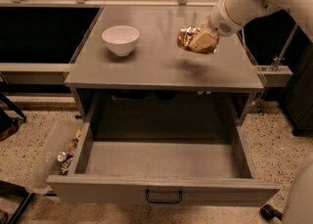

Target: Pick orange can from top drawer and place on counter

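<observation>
The hand (201, 42), on the white arm (244, 3) reaching in from the far right, is clamped on the orange can (186, 37). The can hangs above the right half of the grey table (146, 66), with its shadow on the surface below. A white bowl (121, 38) stands on the table's left part, well apart. The top drawer (161, 159) stands pulled out toward the near side. A clear plastic bin (49, 162) holding small items sits against its left side.

One high front view, angled down at counter (156, 74); jaws upper right
</observation>
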Robot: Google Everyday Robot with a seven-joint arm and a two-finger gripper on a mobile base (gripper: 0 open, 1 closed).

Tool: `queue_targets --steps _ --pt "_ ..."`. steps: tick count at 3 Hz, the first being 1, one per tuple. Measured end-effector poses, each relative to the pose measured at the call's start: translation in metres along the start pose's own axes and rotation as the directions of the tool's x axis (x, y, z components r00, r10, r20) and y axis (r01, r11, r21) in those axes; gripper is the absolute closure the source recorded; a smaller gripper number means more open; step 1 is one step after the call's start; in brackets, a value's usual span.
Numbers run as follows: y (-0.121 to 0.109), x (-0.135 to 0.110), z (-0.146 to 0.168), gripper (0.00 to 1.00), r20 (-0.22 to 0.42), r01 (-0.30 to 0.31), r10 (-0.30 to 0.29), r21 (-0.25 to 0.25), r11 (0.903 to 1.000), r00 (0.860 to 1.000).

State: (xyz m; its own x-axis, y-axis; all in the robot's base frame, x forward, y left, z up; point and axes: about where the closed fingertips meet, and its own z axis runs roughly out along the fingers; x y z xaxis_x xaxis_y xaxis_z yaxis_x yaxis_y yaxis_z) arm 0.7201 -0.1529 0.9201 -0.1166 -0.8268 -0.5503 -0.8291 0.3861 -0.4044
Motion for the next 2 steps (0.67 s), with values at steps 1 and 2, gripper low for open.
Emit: queue_targets --steps 1,2 --pt "-0.002 0.023 0.014 1.0 -0.01 -0.049 0.049 -0.052 0.9974 0.999" --pt "-0.003 0.036 0.023 1.0 -0.017 -0.078 0.077 -0.083 0.9936 0.997"
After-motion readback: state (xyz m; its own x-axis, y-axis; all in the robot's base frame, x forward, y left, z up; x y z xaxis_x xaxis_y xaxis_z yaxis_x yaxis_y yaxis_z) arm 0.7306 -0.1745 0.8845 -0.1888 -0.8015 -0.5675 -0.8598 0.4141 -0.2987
